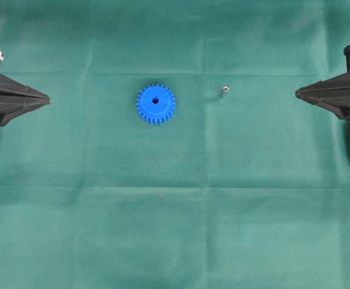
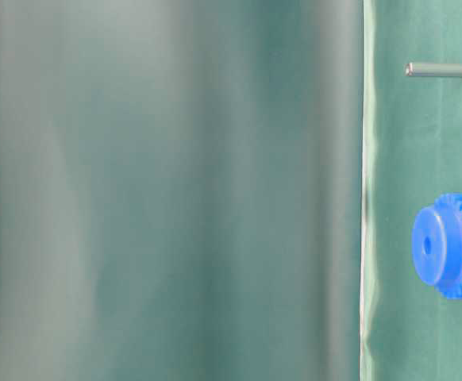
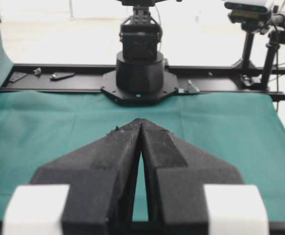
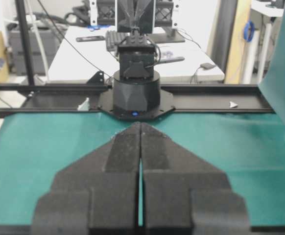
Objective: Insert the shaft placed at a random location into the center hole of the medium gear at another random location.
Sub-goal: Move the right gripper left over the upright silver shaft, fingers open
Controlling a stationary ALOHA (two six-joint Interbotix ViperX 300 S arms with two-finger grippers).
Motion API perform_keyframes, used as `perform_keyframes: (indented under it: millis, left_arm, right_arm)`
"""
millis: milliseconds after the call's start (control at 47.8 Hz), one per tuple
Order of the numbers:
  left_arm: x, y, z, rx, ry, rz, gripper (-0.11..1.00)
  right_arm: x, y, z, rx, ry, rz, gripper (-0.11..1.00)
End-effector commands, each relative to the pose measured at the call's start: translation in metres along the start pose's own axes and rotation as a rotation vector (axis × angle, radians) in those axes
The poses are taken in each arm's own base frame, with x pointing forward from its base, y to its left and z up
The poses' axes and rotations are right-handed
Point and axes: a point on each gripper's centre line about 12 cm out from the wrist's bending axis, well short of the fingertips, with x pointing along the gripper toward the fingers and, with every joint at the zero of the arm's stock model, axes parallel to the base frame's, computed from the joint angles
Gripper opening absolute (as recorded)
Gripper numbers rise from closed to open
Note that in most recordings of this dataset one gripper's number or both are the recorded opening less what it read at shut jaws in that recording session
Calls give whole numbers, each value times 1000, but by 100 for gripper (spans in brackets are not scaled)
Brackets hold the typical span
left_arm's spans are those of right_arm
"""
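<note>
Overhead view shows the blue gear (image 1: 156,103) lying flat on the green-covered surface (image 1: 175,229), its center hole (image 1: 155,100) bare and facing up. To its right, well apart, sits the small metal shaft (image 1: 225,91). Wide open cloth lies all around both. At the left edge the left hand (image 1: 47,98) has its fingers pressed together; at the right edge the right hand (image 1: 297,92) likewise, both holding nothing. Table-level view cuts the gear off at its edge, and blurred cloth fills most of that view.
</note>
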Motion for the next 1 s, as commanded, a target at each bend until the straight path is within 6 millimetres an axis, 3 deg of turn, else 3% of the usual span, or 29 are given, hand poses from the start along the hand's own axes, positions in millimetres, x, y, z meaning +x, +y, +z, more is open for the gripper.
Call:
perform_keyframes:
  millis: [0, 293, 481, 586, 774, 836, 983]
  left_arm:
    - [5, -3, 12, 0, -21, -15, 0]
    - [5, -5, 10, 2, -5, -27, 0]
    - [5, -5, 11, 4, -8, -27, 0]
    - [5, -5, 11, 4, -6, -28, 0]
    - [5, -5, 10, 4, -2, -28, 0]
    - [5, -5, 10, 4, -2, -28, 0]
    - [5, -5, 9, 4, 3, -28, 0]
  right_arm:
    - [3, -1, 1, -6, 5, -4, 1]
    - [8, -3, -8, -21, 45, -11, 1]
    - [17, -13, -29, -18, 128, -56, 3]
    - [25, -20, -43, -16, 164, -85, 21]
    - [43, -31, -74, -21, 239, -122, 77]
    - [48, -36, -86, -18, 268, -137, 91]
    - [56, -47, -115, -2, 328, -175, 85]
